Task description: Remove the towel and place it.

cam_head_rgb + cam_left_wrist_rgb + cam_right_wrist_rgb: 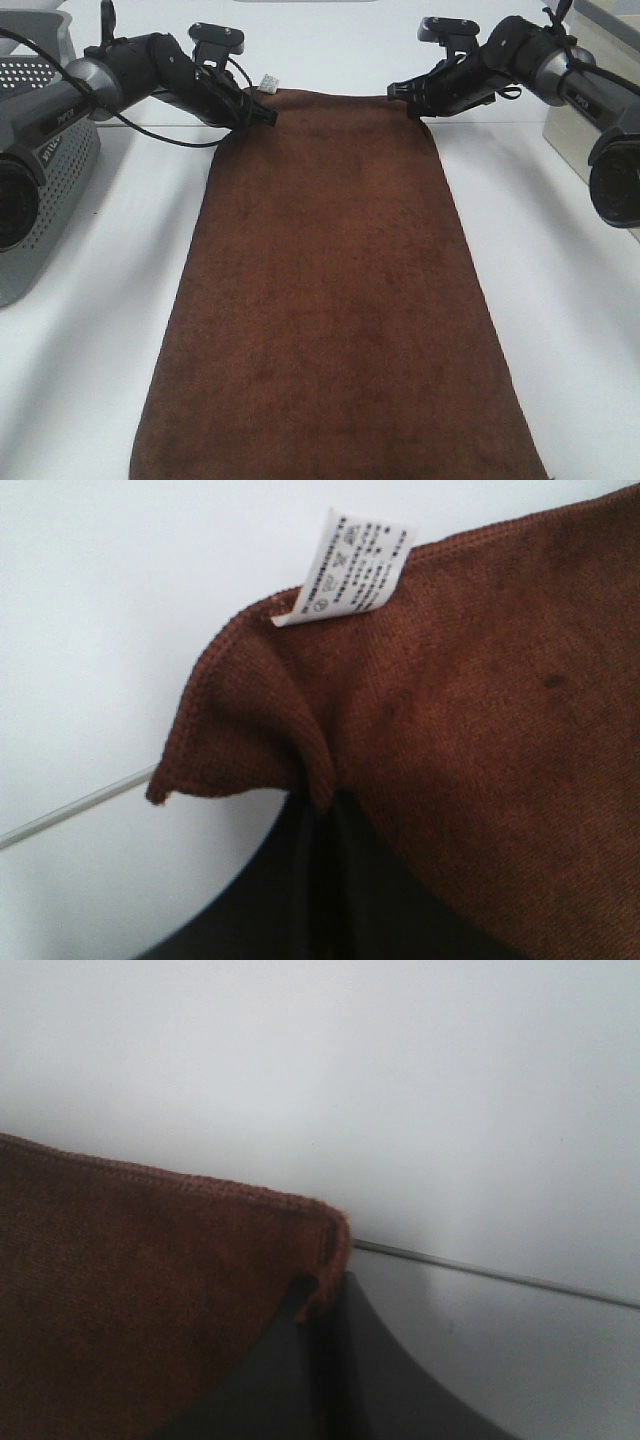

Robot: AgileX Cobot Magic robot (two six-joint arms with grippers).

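The towel (330,290) is a long dark reddish-brown cloth lying down the middle of the white table, its near end cut off by the frame. My left gripper (262,112) is shut on the towel's far left corner, beside the small white tag (269,84). The left wrist view shows that corner (250,730) pinched and puckered between the dark fingers, with the tag (350,565) above. My right gripper (402,95) is shut on the far right corner; the hem (325,1260) folds into the closed jaws in the right wrist view.
A grey perforated basket (45,170) stands at the left edge of the table. A pale box (575,130) sits at the far right behind the right arm. White tabletop (90,330) lies on both sides of the towel.
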